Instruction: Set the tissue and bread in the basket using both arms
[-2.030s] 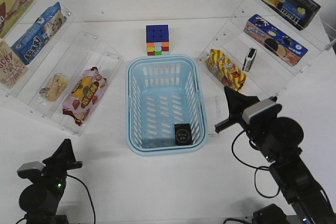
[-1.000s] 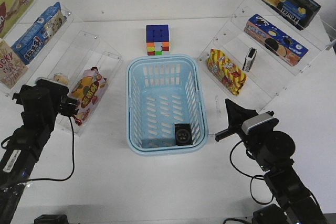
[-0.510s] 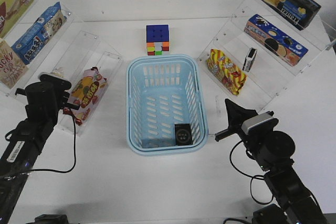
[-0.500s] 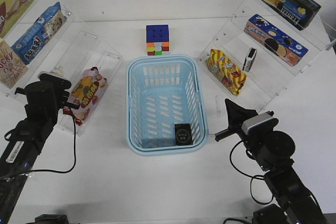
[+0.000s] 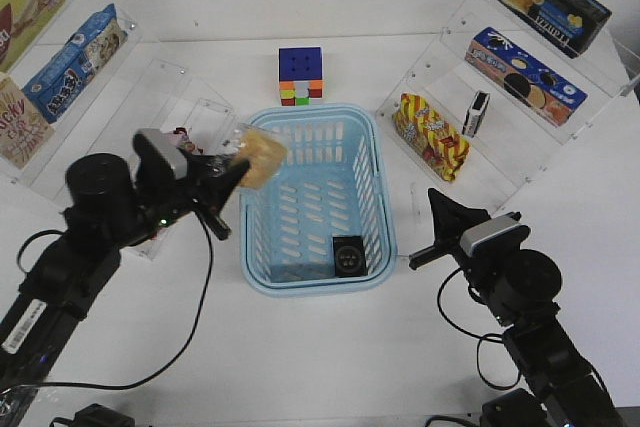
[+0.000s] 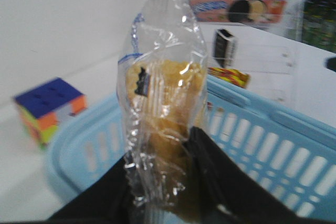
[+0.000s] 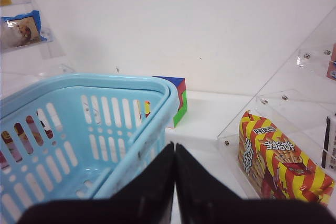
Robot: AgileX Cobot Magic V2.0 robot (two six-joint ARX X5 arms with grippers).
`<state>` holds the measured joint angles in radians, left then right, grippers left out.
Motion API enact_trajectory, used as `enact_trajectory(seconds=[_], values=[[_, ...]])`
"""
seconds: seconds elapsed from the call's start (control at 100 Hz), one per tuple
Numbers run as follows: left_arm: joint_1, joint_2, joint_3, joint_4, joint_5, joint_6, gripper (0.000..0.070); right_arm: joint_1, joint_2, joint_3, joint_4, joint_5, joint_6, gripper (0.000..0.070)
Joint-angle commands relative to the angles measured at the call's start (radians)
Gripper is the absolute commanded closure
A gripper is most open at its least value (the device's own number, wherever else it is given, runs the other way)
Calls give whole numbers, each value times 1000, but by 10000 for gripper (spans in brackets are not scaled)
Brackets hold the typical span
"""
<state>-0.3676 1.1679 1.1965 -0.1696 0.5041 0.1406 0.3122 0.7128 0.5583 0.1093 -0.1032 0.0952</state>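
Note:
My left gripper (image 5: pixel 232 169) is shut on the bread (image 5: pixel 262 156), a golden-brown bun in clear wrap, and holds it in the air over the left rim of the light blue basket (image 5: pixel 254 259). In the left wrist view the bread (image 6: pixel 165 111) stands upright between the black fingers (image 6: pixel 207 153). The tissue (image 5: pixel 348 254), a small black pack, lies on the basket floor at the near right corner. My right gripper (image 5: pixel 432 209) is shut and empty, just right of the basket's near right side; its closed jaws (image 7: pixel 175 153) sit beside the basket's rim (image 7: pixel 157 95).
A colour cube (image 5: pixel 300 76) stands behind the basket. Clear acrylic shelves with snack boxes flank the table: a blue box (image 5: pixel 72 62) on the left, a red-and-yellow striped bag (image 5: pixel 430 134) and a blue cookie box (image 5: pixel 524 75) on the right.
My left gripper has lifted the bread off the left shelf and swung right with it to the basket's left rim. The right arm has not moved.

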Motion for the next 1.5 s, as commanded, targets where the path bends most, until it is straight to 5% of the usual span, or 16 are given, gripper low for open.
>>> enact_trajectory(seconds=[0.0, 0.09, 0.14, 0.29, 0.45, 0.61, 0.87, 1.18, 1.49], values=[[-62, 32, 11, 7, 21, -30, 610, 3, 2, 11, 10, 0, 14, 700], [-119, 70, 11, 14, 21, -30, 323, 3, 2, 11, 9, 0, 14, 700], [-138, 84, 11, 14, 21, -29, 228, 3, 2, 11, 9, 0, 14, 700], [-156, 89, 13, 13, 14, -26, 205, 3, 2, 11, 9, 2, 13, 700], [-112, 25, 31, -9, -132, -26, 279, 3, 2, 11, 10, 2, 13, 700], [-65, -81, 38, -74, -408, -30, 700, 2, 1, 12, 10, 2, 12, 700], [27, -277, 1, -316, -604, -108, 699, 3, 2, 12, 10, 0, 13, 700], [111, -664, -495, -25, -616, -181, 698, 3, 2, 12, 10, 0, 13, 700], [111, -816, -523, -93, -616, -183, 699, 3, 2, 12, 10, 0, 13, 700]])
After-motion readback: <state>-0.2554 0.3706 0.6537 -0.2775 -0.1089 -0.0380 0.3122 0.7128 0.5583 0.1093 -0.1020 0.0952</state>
